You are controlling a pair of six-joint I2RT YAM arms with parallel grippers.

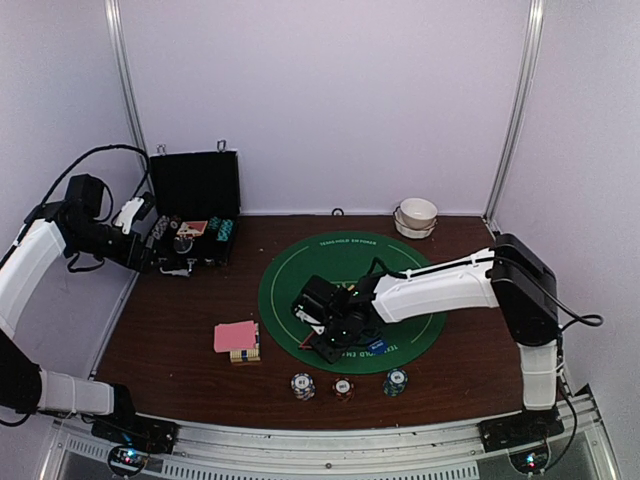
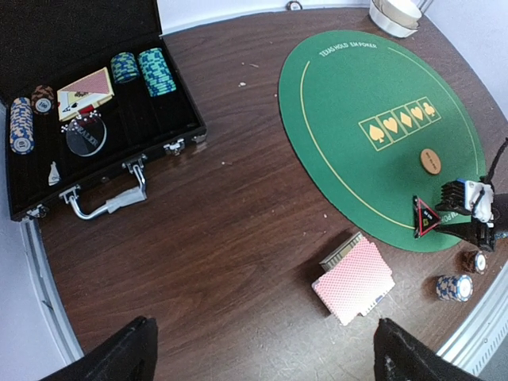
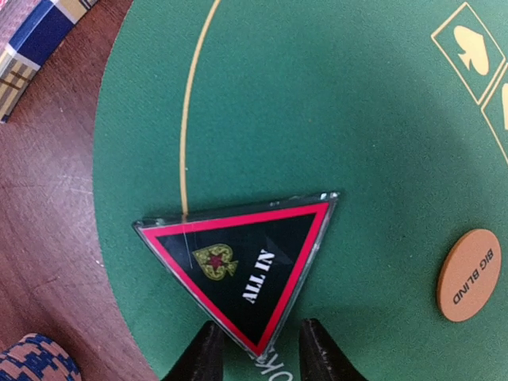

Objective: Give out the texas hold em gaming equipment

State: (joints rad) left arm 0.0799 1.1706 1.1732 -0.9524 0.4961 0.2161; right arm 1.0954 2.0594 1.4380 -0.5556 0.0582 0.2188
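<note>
Looking through the right wrist camera, you see the right gripper point(image 3: 262, 337) at the bottom edge, its fingers flanking the lower corner of the red triangular ALL IN marker point(image 3: 246, 258). You cannot tell whether they actually pinch it. The marker sits near the left edge of the green mat point(image 3: 317, 95), with the orange BIG BLIND button point(image 3: 469, 275) at right, while your left gripper point(image 2: 266, 357) hangs spread wide and released, the open black case point(image 2: 87, 103) at the upper left of its view.
</note>
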